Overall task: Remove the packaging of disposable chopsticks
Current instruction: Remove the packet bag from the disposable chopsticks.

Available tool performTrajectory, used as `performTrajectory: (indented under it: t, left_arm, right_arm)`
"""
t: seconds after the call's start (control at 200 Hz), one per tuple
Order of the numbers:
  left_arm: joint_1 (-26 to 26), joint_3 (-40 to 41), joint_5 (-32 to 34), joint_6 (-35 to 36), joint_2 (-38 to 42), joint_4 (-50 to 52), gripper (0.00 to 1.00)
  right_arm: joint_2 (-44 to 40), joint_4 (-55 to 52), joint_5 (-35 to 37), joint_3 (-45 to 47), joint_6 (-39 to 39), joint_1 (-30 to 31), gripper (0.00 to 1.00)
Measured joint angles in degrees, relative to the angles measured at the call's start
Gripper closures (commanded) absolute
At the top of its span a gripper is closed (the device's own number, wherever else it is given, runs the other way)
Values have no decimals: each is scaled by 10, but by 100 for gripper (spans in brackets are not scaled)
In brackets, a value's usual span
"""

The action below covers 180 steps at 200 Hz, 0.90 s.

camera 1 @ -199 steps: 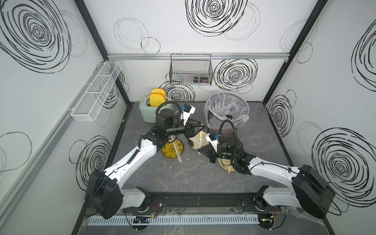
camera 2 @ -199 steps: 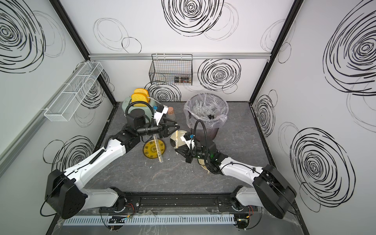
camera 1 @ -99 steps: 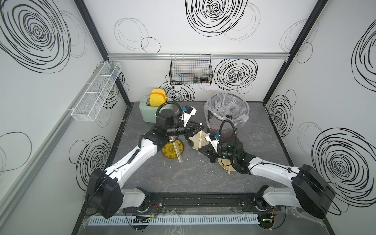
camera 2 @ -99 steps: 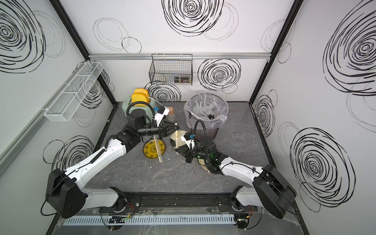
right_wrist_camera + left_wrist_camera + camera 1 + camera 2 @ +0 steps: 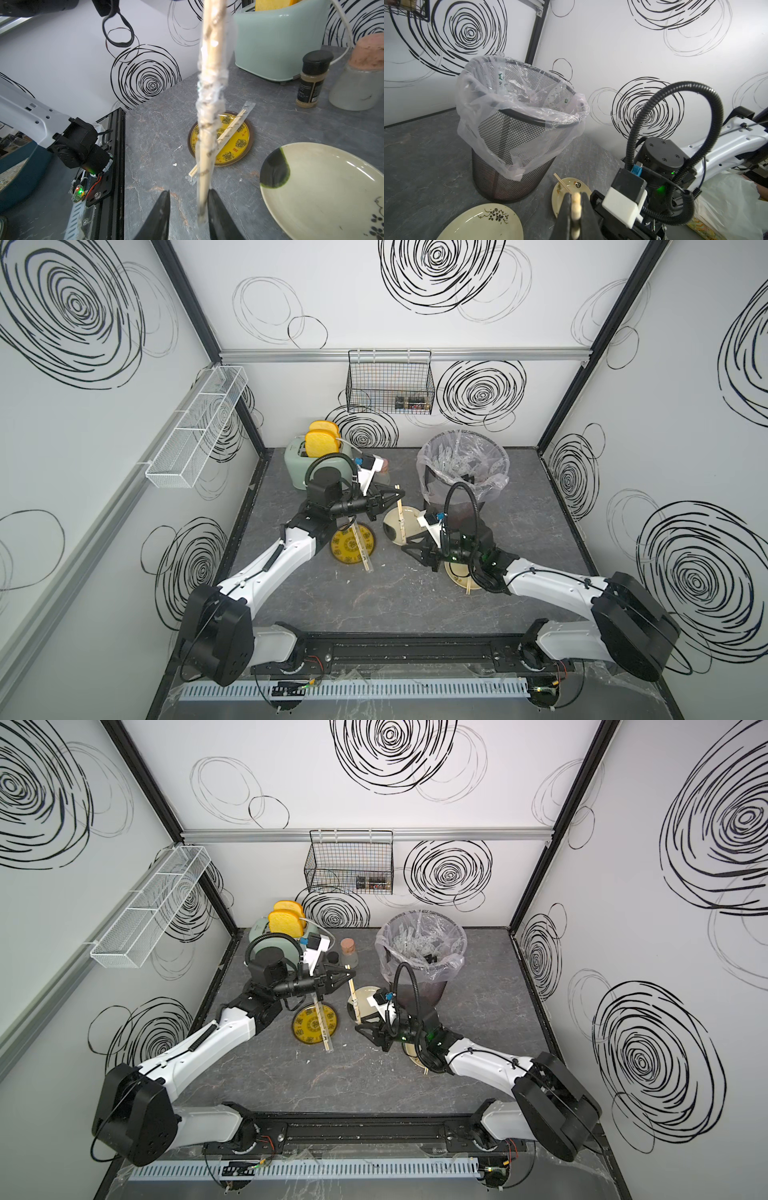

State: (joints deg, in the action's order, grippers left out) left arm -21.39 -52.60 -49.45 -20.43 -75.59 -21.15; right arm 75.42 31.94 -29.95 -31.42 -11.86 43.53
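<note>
Left claw point(image 5: 575, 196) is clamped tight on the top end of a chopstick pair point(image 5: 400, 517), which hangs nearly upright above the cream plate point(image 5: 412, 514). The sleeve point(image 5: 208, 93) is on it, all crinkled and bunched around the middle. My right claw point(image 5: 188, 194) is down at the bottom end with its jaws only a little apart. The sticks sit in that gap, close against one finger, but I can't tell if they touch.

Stuff around: the mesh bin point(image 5: 500, 182) is right behind, with a clear sleeve point(image 5: 499, 80) leaning inside the liner. The yellow plate point(image 5: 239, 150) carries another wrapped pair point(image 5: 232, 128) lying across it. There's a third plate point(image 5: 578, 190) tucked under my right arm with a bare stick point(image 5: 560, 184) on it. The toaster point(image 5: 270, 45), spice jar point(image 5: 311, 81) and corked jar point(image 5: 363, 83) crowd the back of the bench point(image 5: 374, 605), near my left wrist.

Compared with a second ago it's swapped over — back then the right claw was pinching the bottom end and the left was gaping beside the top. Now the left has closed on it and the right has let go.
</note>
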Motion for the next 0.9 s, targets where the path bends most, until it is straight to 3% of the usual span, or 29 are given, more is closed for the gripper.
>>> performTrajectory:
  t: [0.255,0.51,0.7,0.901]
  left_arm:
    - [9,13,-15,-19,20,-35,100]
    - [15,18,-21,-24,25,-48,100]
    - [22,25,-22,-30,27,-56,100]
    - [24,32,-27,-32,27,-55,100]
  right_arm:
    - [21,-6,3,-5,-10,0,60]
    - [34,-7,4,-16,-16,2,89]
    - [35,-8,9,-16,-20,10,100]
    - [32,9,24,3,-28,25,100]
